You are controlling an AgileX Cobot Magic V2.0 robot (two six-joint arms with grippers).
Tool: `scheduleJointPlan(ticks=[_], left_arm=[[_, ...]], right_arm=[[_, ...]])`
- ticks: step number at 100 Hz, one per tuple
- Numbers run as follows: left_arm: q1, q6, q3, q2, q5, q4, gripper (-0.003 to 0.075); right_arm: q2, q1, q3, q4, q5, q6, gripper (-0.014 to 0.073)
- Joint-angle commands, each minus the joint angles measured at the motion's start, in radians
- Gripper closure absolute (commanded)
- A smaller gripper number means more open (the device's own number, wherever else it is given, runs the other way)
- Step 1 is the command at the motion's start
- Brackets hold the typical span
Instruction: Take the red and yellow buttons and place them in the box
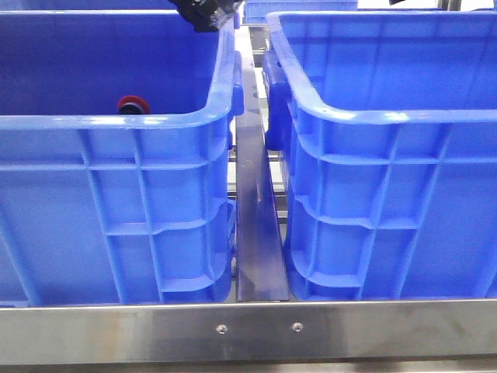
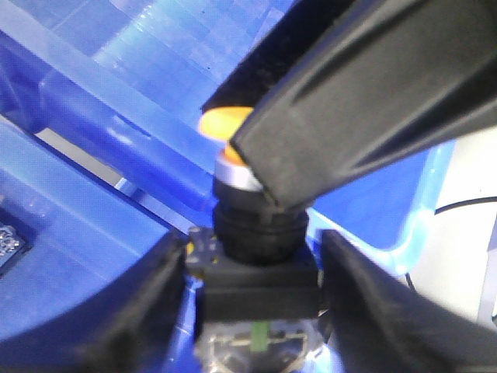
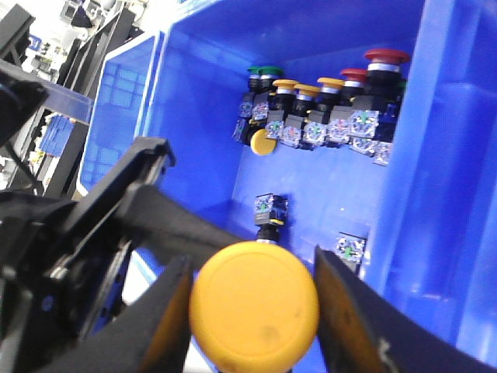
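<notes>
Front view showed only red button [image 1: 133, 104] in left crate [image 1: 116, 120]; wrist views showed each gripper [image 2: 256, 256] [image 3: 252, 311] pinching yellow button [image 2: 225, 124] [image 3: 254, 305].

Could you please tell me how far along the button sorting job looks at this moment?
Done: no button is seen in the right crate yet. In hand: the left gripper and right gripper each clamp a yellow button. Left: releasing those, while more buttons wait in the crate seen by the right wrist.
</notes>
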Motion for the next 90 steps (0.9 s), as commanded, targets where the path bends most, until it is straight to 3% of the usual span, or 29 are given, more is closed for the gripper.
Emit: scheduleJointPlan(ticks=[1,18,40,75,90], left_arm=[[-0.007,0.001,-0.025,-0.035,-0.025,-0.036,0.0136],[-0.007,0.001,-0.025,-0.035,0.004,-0.034,0.0103],[-0.007,0.001,-0.025,-0.035,0.011,-0.034,0.0103],[-0.007,0.001,-0.025,-0.035,0.009,-0.034,0.0103],[-0.007,0.001,-0.025,-0.035,0.009,-0.034,0.0103]], right_arm=[[-0.037,-0.034,-0.045,0.067,0.008,-0.024,0.0405],[-0.037,-0.149,-0.090,0.019,-0.005,-0.112,0.0405],[-0.037,-0.282,-0.106,-0.051,-0.119,-0.341,0.0405],[0.045,-0.268,-0.047,-0.186,-0.533,-0.521,0.0405],[0.124,-0.252,-0.050,-0.186,-0.613,-0.530,0.0405]])
